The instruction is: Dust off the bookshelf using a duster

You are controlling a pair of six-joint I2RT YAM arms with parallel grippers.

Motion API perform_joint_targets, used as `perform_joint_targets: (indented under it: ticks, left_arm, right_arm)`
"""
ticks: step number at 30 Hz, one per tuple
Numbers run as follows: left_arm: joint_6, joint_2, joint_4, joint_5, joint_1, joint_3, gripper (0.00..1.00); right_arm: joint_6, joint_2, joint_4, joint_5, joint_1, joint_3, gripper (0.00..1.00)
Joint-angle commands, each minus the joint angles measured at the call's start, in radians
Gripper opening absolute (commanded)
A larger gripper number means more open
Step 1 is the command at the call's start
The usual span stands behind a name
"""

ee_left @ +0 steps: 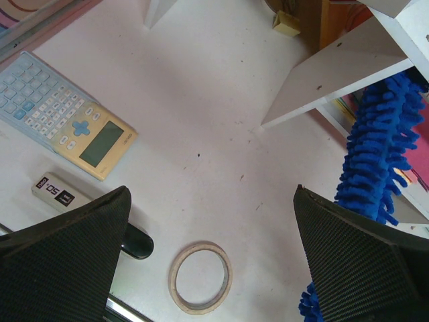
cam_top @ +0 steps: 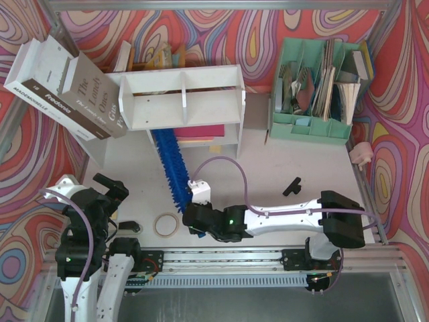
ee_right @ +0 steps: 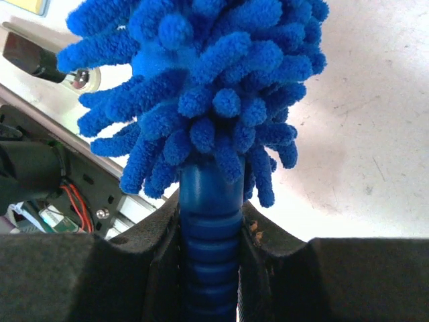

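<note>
Where the table (cam_top: 295,161) runs back toward 1 o'clock, mint-green file organizer (cam_top: 312,87), slots packed with upright papers and folders. Bookshelf (cam_top: 201,75) at 12 o'clock, white, two upper compartments split by a central divider; flat pink book (cam_top: 200,131) on the lower shelf. Duster (cam_top: 173,168): bright blue, shaggy microfibre strands, ribbed blue plastic handle. Head is held up off the table, far tip at the lower shelf's left end, running back toward 6 o'clock. Right arm stretched low along the near edge, wrist pointing to 9 o'clock; right gripper (cam_top: 190,215) clamped on the handle, a finger (ee_right: 161,261) tight on each side just below the strands. Left arm folded up at 7 o'clock, left gripper (cam_top: 110,191) spread wide, holding nothing, above a tape roll (ee_left: 200,278) and a calculator (ee_left: 67,114)
</note>
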Motion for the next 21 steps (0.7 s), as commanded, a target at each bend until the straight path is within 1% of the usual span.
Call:
perform_joint_targets:
  ticks: [1,5,9,12,15,18,21]
  left_arm:
    - [0.012,-0.002,0.016,0.0,0.005,-0.017,0.98]
    - [0.012,-0.001,0.019,0.001,0.005,-0.018,0.98]
    - [0.013,0.003,0.018,0.003,0.005,-0.018,0.98]
    - [0.013,0.001,0.019,0.002,0.005,-0.017,0.98]
    - [0.012,-0.002,0.016,-0.002,0.005,-0.017,0.98]
    - [0.011,-0.002,0.016,-0.003,0.005,-0.017,0.98]
    - [0.012,-0.002,0.016,-0.003,0.005,-0.017,0.98]
  right_arm:
    - [-0.007,-0.057,0.001,0.057,0.019,-0.058,0.0]
    - [0.031,-0.11,-0.068,0.101,0.011,-0.121,0.0]
    - [0.017,-0.103,-0.066,0.069,0.012,-0.13,0.0]
    - [-0.021,-0.087,-0.035,0.036,0.025,-0.114,0.0]
    - [-0.072,-0.05,-0.023,0.031,0.06,-0.063,0.0]
    - [-0.091,-0.017,-0.05,0.036,0.099,-0.016,0.0]
    - [-0.08,-0.03,-0.086,0.046,0.126,-0.03,0.0]
